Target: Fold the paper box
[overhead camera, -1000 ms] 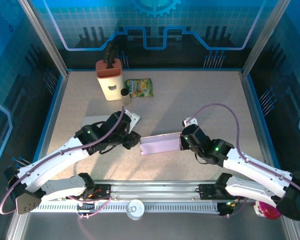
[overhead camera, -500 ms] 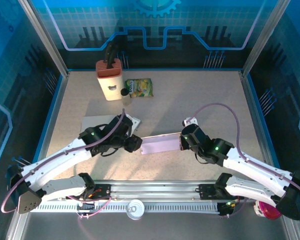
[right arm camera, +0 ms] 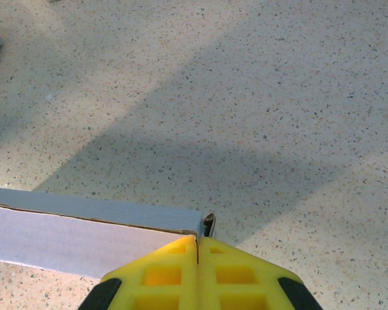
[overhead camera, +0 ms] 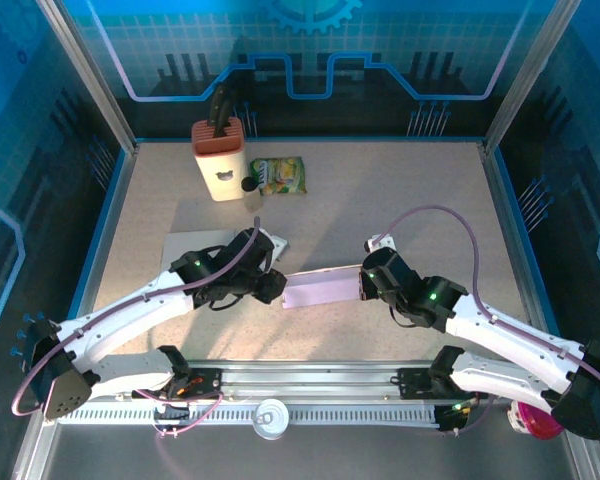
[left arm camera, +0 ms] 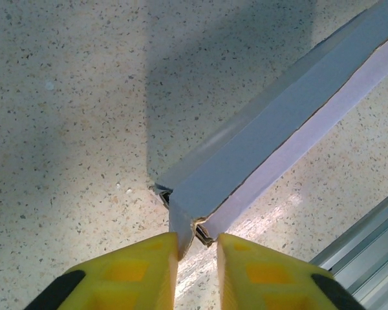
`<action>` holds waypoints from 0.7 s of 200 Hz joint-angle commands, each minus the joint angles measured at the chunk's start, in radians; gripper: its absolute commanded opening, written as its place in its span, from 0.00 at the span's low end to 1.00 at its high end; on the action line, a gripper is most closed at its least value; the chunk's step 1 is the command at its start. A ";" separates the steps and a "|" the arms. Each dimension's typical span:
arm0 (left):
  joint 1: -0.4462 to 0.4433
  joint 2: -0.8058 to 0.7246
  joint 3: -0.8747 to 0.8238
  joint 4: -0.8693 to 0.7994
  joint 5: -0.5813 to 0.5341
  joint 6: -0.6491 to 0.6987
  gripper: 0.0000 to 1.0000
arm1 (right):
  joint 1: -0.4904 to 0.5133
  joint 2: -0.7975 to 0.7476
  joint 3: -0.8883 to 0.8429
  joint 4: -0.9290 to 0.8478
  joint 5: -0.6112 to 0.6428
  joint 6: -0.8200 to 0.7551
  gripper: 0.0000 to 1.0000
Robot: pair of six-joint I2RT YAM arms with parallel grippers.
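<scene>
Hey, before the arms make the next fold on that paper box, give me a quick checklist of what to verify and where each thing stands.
1. Right gripper shut on the paper box's right end: ok.
2. Left gripper straddling the box's left corner flap: ok.
3. Left gripper's hold on that flap firm: not yet.
4. Box lifted off the table: cannot tell.
5. Knife block and snack packet well apart from the box: ok.

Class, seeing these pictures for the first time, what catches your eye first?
A lilac paper box is seen against the centre of the table, met from both ends: right gripper pinched shut on its right end, left gripper astride its left corner. At the back left stand a knife block and a green snack packet.
</scene>
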 commanded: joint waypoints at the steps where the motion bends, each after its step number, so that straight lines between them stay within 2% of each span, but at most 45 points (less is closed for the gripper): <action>1: 0.004 -0.004 0.033 0.009 -0.005 0.016 0.20 | 0.015 0.004 0.025 -0.027 0.004 0.013 0.00; 96: 0.002 0.029 0.049 0.012 -0.045 0.012 0.14 | 0.015 0.000 0.022 -0.023 -0.003 0.016 0.00; 140: -0.006 0.038 0.054 0.010 -0.065 0.006 0.08 | 0.017 0.000 0.021 -0.020 -0.001 0.017 0.00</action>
